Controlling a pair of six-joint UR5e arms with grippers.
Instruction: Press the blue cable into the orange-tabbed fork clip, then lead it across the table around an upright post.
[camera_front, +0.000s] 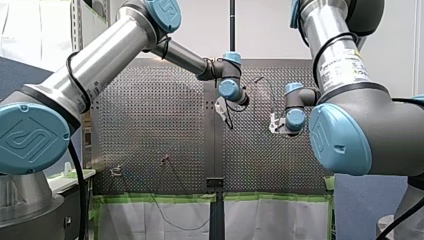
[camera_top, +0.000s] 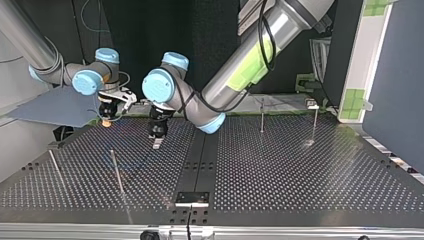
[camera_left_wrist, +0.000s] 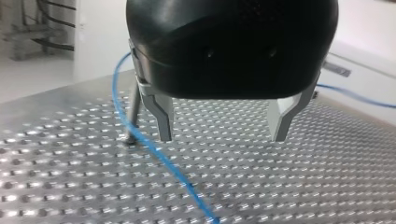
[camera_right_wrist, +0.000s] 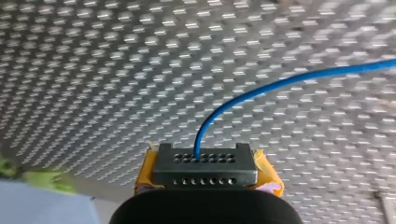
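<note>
Blue cable (camera_left_wrist: 154, 151) lies on the perforated table (camera_left_wrist: 303, 186) and crosses right at the foot of the upright post (camera_left_wrist: 134, 107). Touching the post or just clear of it, can't tell. From the post it runs on under my left gripper (camera_left_wrist: 222, 137) toward the wrist camera. Behind the post it lifts off the plate and curves upward.

Left gripper: black body, metal fingers (camera_left_wrist: 163, 116) spread wide, nothing between them, tips just above the table. Post stands just outside one finger, close beside it. Cable passes under that same finger's tip.

A second blue stretch shows well away from the post, past the other finger, along the table's far edge.

Right gripper (camera_right_wrist: 205, 161): clamped on the cable. Yellow-orange pads (camera_right_wrist: 145, 170) flank a dark perforated tip. The cable comes straight out of the tip's middle, rises, then bends off sideways over the table.

Top view: both grippers hang low over the table, near each other, the left arm reaching past the middle. Several posts stand there. Can't match which is the one beside the left fingers.
</note>
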